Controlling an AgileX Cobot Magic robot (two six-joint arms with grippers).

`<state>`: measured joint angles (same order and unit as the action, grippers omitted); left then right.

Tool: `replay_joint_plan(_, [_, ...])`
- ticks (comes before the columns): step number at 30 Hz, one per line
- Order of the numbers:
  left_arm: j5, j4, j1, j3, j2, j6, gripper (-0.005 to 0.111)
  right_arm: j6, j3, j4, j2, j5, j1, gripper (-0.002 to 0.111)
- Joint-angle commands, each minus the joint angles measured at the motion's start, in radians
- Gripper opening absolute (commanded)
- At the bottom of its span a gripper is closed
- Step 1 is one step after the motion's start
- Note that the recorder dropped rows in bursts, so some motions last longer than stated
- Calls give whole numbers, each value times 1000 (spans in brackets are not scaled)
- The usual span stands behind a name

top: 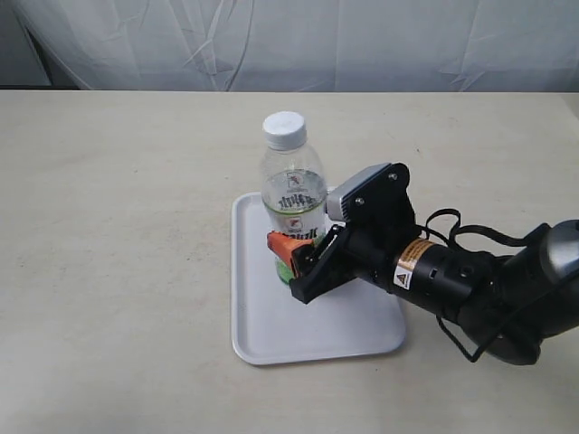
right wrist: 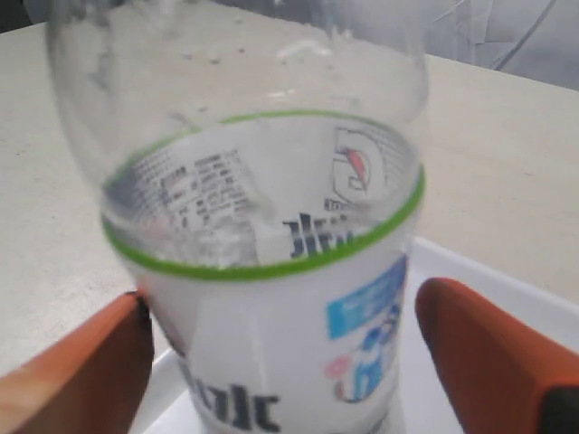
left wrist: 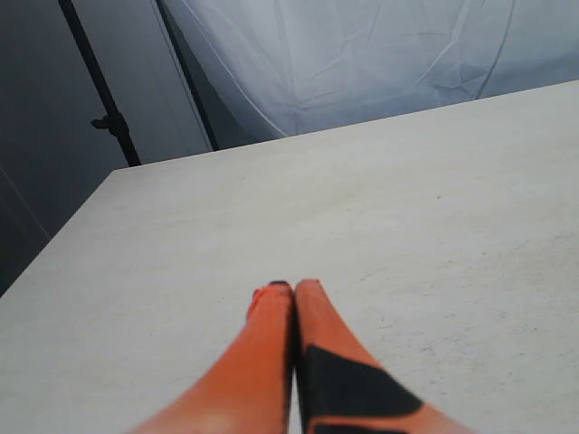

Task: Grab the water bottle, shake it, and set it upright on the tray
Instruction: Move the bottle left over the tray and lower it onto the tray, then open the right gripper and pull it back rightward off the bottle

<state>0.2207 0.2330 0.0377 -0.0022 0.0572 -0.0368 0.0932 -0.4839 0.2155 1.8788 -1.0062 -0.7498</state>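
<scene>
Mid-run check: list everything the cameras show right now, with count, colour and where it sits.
water bottle: one, clear with white cap and white-and-green label, upright on the tray
tray: one, white, on the table, middle of the exterior view
table: one, pale beige, under everything
backdrop cloth: one, white, behind the table
pole: one, black, beyond the table edge in the left wrist view
right hand: one, orange fingers on a black arm, open, straddling the bottle's lower part with a gap at one finger
left hand: one, orange, fingers pressed together, over the table
</scene>
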Motion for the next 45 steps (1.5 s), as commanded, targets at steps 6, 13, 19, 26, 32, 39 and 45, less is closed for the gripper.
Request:
replay_joint_plan(6, [-13,-4,1,2,-4,-8,0,39,17,47,-12,25,2,80])
replay_joint_plan(13, [-13,-4,1,2,-4,-8,0,62,160,15,-101,-47,2,77])
replay_joint_plan(19, [-13,-4,1,2,-4,-8,0,100,329,-54,-266,-93,2,64])
replay_joint_plan(26, [-13,-4,1,2,-4,-8,0,123,484,-94,-554,-133,2,-1])
replay_joint_plan(32, [-13,-4,1,2,-4,-8,0,191,484,-40,-774,-71,2,1])
replay_joint_plan(39, [-13,-4,1,2,-4,-8,0,153,484,-44,-876,-43,2,1])
replay_joint_plan(45, [-13,-4,1,2,-4,-8,0,153,484,-44,-885,-41,2,1])
